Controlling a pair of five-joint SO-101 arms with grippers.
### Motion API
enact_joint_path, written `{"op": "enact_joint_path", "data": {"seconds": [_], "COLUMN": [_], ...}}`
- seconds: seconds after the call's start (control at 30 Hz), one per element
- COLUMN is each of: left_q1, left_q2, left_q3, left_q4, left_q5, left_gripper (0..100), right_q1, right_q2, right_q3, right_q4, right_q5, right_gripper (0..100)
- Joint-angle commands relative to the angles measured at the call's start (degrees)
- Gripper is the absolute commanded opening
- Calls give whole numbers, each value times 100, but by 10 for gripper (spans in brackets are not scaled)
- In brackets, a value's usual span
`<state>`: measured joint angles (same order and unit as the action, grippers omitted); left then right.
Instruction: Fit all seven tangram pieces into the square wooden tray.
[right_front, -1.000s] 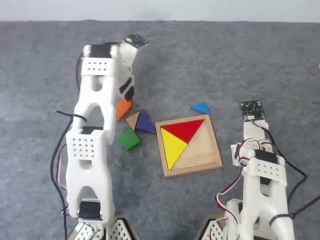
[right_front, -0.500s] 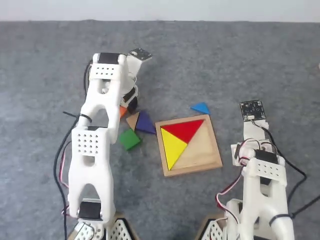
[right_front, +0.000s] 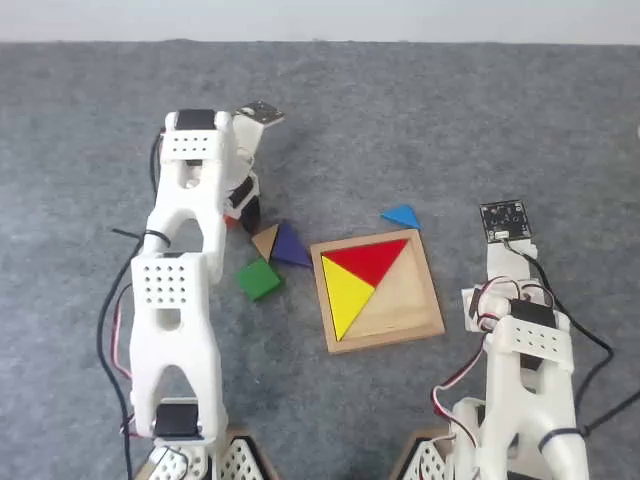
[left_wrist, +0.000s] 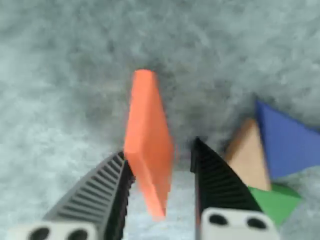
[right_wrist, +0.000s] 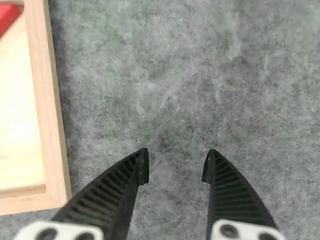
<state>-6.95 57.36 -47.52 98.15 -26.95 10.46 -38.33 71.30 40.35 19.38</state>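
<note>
Left tool (left_wrist: 160, 152): fingers spread, not pressed together. The orange piece (left_wrist: 147, 135) stands on edge between them, tilted. It touches one finger, and a narrow gap shows on the side of the other. Whether its lower edge rests on the desk (right_front: 450, 130) cannot be told.

Right tool (right_wrist: 175, 155): fingers spread, holding nothing, low over the grey desk covering just beside the outer rim of the square wooden tray (right_front: 432, 300).

Tray contents: the red triangle (right_front: 372, 258) and the yellow triangle (right_front: 345, 292) lie flat inside, joined along one edge. The red one sits against the far rim and the yellow one against the rim facing the left arm. Bare wood shows on the remaining floor.

Pieces outside the tray:
- The light blue triangle (right_front: 402, 216) lies on the desk just beyond the tray's far rim, apart from it.
- The dark blue triangle (right_front: 291, 246) and the tan triangle (right_front: 265, 241) touch each other, just beside the tray's far corner on the left arm's side.
- The green square (right_front: 259, 278) lies near them, closer to the arm bases.
- The orange piece is at the left tool, near the tan triangle.
</note>
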Motion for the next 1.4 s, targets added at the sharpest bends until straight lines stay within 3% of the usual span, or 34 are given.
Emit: {"op": "enact_joint_path", "data": {"seconds": [0.0,0.17,0.33,0.5,0.67,1.1,1.17,1.3,1.37], "left_q1": [-246,-220,-158,-158,-193,-158,-149,-141,-141], "left_q2": [-97,-53,-44,-44,-35,800,800,782,782], "left_q3": [-734,-1437,-1156,-1086,-1051,-1244,-1244,-1244,-1244], "left_q4": [9,246,220,211,211,237,237,237,237], "left_q5": [-44,-53,18,800,1714,1749,1749,1600,1521], "left_gripper": [184,184,198,283,283,245,202,18,13], "right_q1": [75,75,66,66,75,92,92,92,92], "right_q2": [-110,-110,-110,-110,-110,-136,-136,-136,-136], "right_q3": [-35,-35,-35,-35,-35,-35,-35,-35,-35], "right_q4": [-110,-110,-110,-110,-110,-101,-101,-101,-101], "right_q5": [9,9,9,9,18,18,18,18,18], "right_gripper": [186,186,186,186,186,186,186,186,186]}}
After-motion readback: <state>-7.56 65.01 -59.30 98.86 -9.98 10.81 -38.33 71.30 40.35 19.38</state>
